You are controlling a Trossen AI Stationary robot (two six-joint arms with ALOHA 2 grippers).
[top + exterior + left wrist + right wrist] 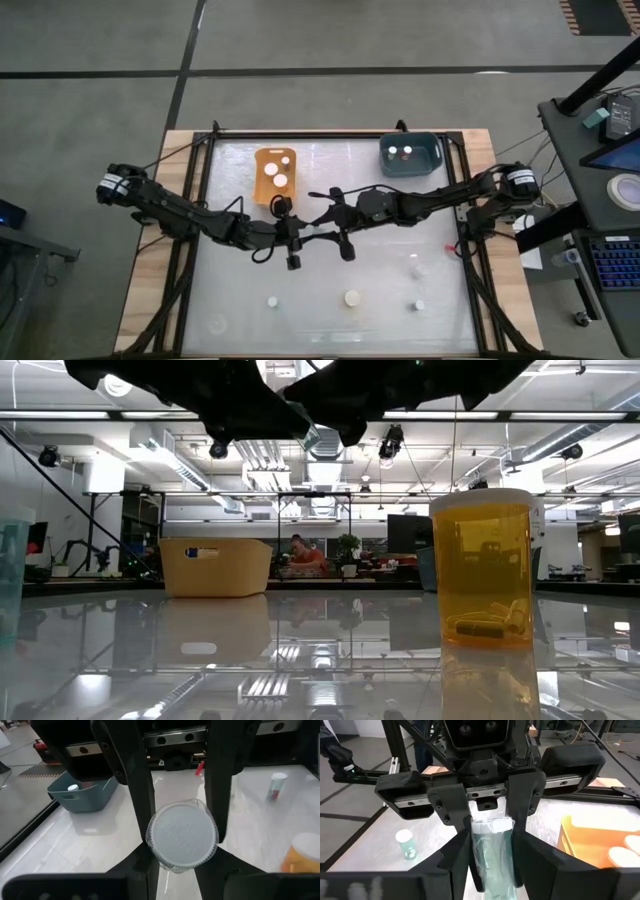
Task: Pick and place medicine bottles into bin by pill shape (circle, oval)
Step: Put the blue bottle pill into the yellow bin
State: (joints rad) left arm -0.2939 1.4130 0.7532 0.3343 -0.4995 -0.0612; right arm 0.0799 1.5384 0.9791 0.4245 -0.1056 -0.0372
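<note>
Fingers of both grippers close on one clear bottle above the table's middle: the left gripper clamps it under its white cap, and the right gripper has a finger against each side of its body, the two arms meeting head-on. I cannot tell whether the right grip is firm.

Largest around me is the glossy white table on its wood base, in a big workshop with ceiling light strips and a person seated far behind. On the far side sit an orange bin with white-capped bottles inside and, well apart to its right, a blue bin with two more.

Loose bottles stand on the near half: an amber one with oval pills close to the low camera, a white-capped one to its left, another to its right. None blocks the arms.
</note>
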